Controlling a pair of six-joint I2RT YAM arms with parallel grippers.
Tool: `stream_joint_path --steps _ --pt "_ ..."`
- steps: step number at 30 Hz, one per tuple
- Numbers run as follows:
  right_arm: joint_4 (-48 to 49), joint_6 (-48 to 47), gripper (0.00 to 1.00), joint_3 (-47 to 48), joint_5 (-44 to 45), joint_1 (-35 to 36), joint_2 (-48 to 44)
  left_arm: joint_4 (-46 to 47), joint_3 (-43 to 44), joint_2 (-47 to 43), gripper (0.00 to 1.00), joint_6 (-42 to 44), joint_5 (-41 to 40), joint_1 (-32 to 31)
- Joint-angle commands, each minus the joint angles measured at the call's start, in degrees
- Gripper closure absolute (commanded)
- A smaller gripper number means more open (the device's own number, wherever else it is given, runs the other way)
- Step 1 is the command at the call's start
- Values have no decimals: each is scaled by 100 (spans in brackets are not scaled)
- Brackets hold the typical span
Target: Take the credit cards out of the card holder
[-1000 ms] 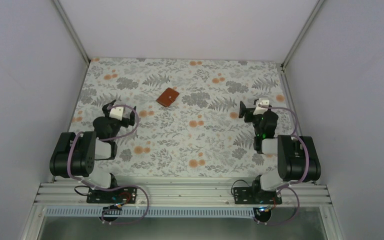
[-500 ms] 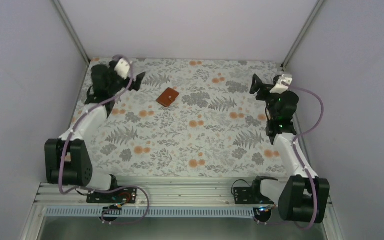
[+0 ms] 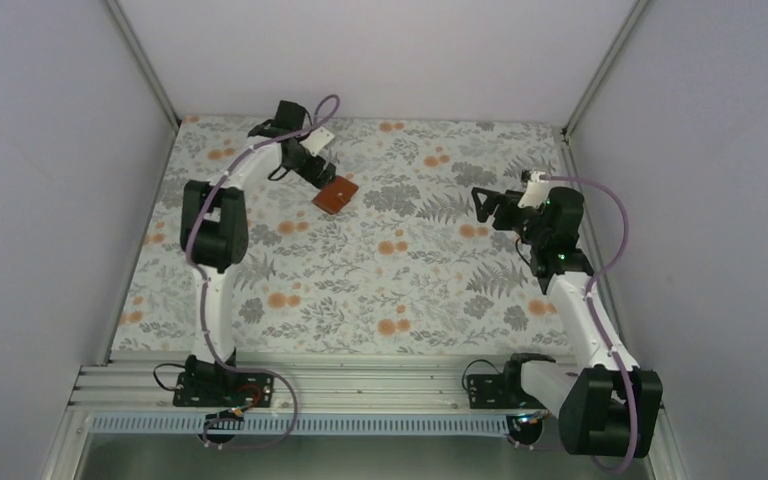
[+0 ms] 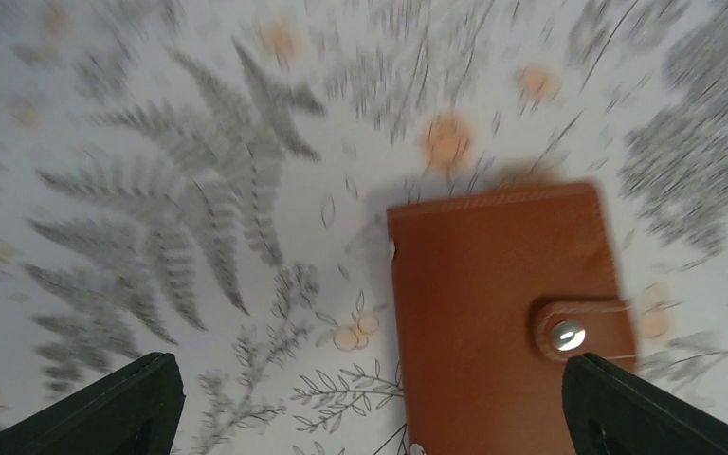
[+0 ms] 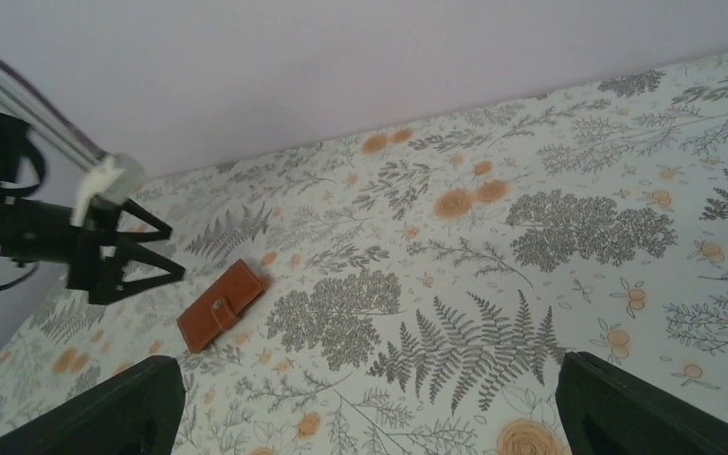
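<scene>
Arms swung out to the closed card holder [image 3: 335, 195].
My right gripper [image 3: 480, 200] waits well right of it, fingers spread; my left gripper [image 3: 318, 172], fingers apart, has arrived just beyond it. Snap [image 4: 569, 334] fastened, credit cards unseen: unfastening comes first, I judge.

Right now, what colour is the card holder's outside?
The card holder is tan-brown leather with a silver snap, clearest in the left wrist view.

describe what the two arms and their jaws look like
The left arm and right arm match: white links, bulky black joints, a mauve cable looping along each. The jaws are black and tapered, with a small white block behind them.
</scene>
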Motion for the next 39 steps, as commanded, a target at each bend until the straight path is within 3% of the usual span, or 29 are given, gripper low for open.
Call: stream_joint_path --steps 1,9,21,25,32,39 --pt "-466 -247 1 95 -117 57 -198 -903 423 611 0 157 -387 -50" --pt "-461 -409 1 147 -172 62 22 -857 96 900 1 422 -138 -41" --pt "-475 -449 1 244 -257 70 236 -939 -730 360 18 875 405 -406" --pt "-496 -463 1 251 -267 66 174 -845 -979 323 27 837 229 -457" --pt "-562 -488 1 273 -231 75 148 -785 -1247 284 47 887 667 -517" --pt "-715 -452 1 314 -395 79 76 -804 -1344 168 79 899 1126 -513"
